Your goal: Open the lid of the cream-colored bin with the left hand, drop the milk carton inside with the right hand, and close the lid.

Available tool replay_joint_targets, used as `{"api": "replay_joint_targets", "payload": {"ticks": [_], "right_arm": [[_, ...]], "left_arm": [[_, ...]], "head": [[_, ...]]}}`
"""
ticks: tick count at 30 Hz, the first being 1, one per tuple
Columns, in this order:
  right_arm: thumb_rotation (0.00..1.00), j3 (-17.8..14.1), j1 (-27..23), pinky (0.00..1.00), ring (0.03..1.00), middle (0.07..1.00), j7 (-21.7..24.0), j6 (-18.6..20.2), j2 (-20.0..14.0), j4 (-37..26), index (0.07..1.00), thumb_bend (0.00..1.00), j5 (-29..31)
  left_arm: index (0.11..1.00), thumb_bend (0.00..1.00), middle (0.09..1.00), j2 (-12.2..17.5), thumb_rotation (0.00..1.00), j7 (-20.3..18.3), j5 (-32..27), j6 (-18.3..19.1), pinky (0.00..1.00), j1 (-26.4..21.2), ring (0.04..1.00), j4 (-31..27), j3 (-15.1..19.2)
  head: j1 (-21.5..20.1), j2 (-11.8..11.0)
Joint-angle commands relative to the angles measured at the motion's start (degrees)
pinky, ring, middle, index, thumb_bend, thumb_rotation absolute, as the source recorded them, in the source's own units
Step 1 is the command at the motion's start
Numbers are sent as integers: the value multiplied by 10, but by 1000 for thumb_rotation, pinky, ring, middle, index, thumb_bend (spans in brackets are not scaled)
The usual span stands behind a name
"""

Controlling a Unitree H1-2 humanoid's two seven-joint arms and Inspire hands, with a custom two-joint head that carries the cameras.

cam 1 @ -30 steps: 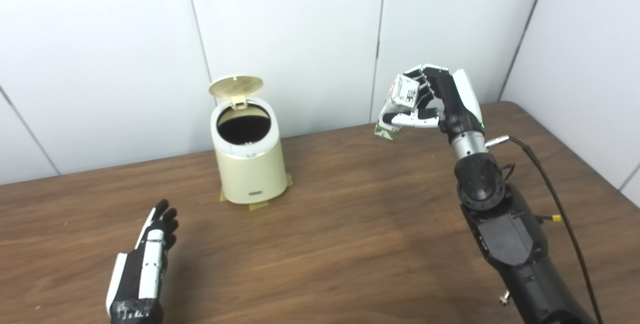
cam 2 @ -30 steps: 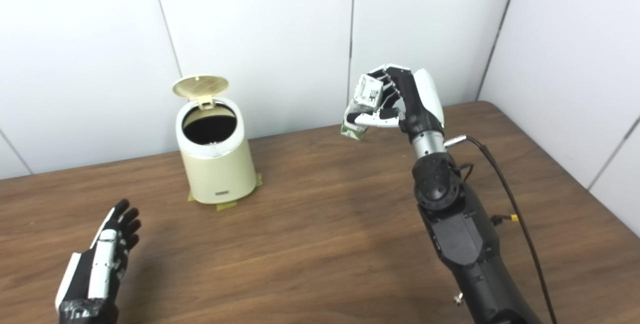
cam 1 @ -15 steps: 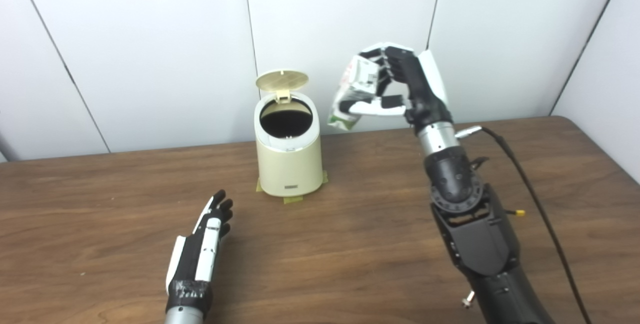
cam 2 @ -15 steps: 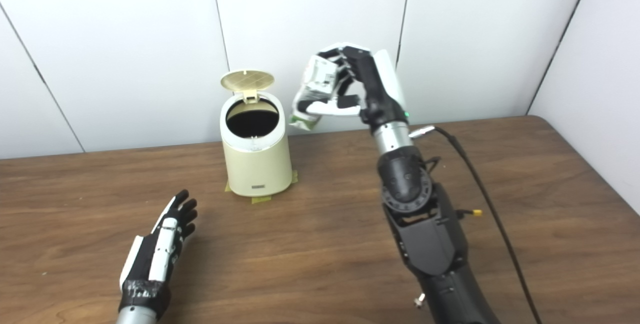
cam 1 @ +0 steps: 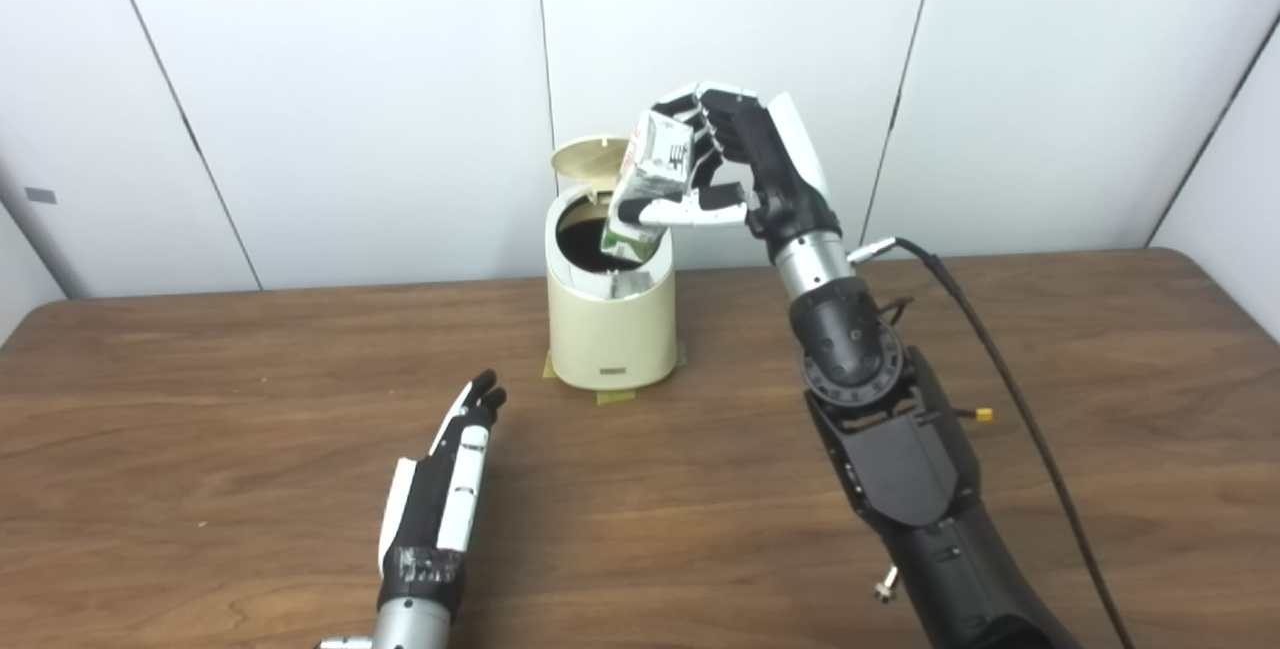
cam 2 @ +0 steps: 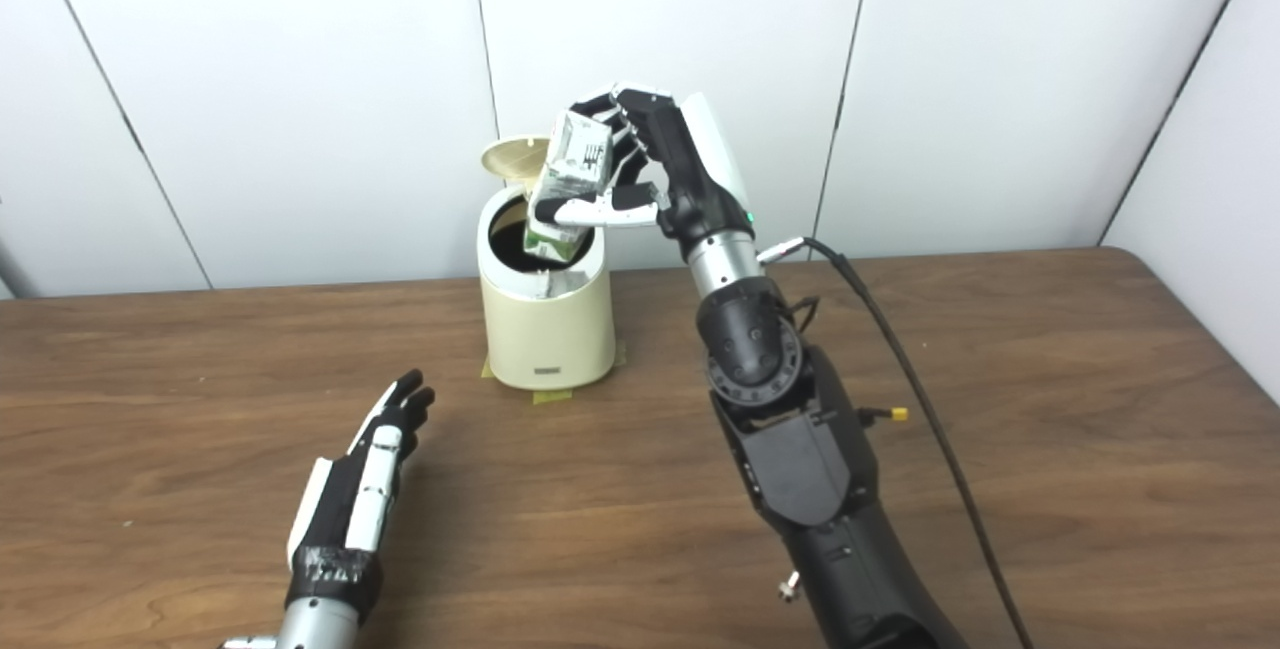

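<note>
— One milk carton point(cam 1: 650, 191), tilted, hangs over the mouth of the cream-colored bin point(cam 1: 612, 329); why so high?
— Its lower corner points down at the dark opening, so it looks lined up to fall inside once let go. The right hand point(cam 1: 745, 169) grips it, fingers wrapped around its upper part.
— And the lid point(cam 1: 588, 156)?
— It stands up behind the opening, leaving the way clear; nothing holds it.
— So the left hand point(cam 1: 440, 499) is idle?
— It hovers over the table point(cam 1: 1000, 329) well apart from the bin, empty, fingers straight; likely waiting to close the lid.
</note>
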Motion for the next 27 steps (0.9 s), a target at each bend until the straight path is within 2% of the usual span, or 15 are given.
{"api": "replay_joint_targets", "payload": {"ticks": [1, 7, 12, 18, 27], "right_arm": [[0, -7, -47, 274, 355, 482, -17, -36, 10, -3, 547, 509, 7], [0, -11, -61, 284, 361, 488, -28, -68, 20, 47, 540, 511, 17], [0, -11, -70, 280, 358, 483, -55, -99, 26, 92, 543, 510, 14], [0, -16, -67, 288, 359, 480, -82, -102, 35, 108, 529, 513, 14], [0, -14, -64, 301, 366, 490, -114, -136, 32, 129, 537, 512, 5]], "left_arm": [[946, 513, 934, -3, 965, 2, 7, -16, 1000, -12, 976, -10, -5], [950, 520, 936, -6, 960, 2, 8, -16, 1000, -11, 978, -13, -7], [944, 534, 931, -9, 953, 5, 11, -8, 1000, -9, 970, -17, -9], [949, 521, 931, -10, 940, 3, 4, -14, 1000, -7, 971, -16, -8], [948, 512, 925, -12, 945, 3, 1, -12, 976, -6, 961, -22, -8]], "head": [[1, 0], [5, 2], [5, 2], [0, 3], [-1, 7]]}}
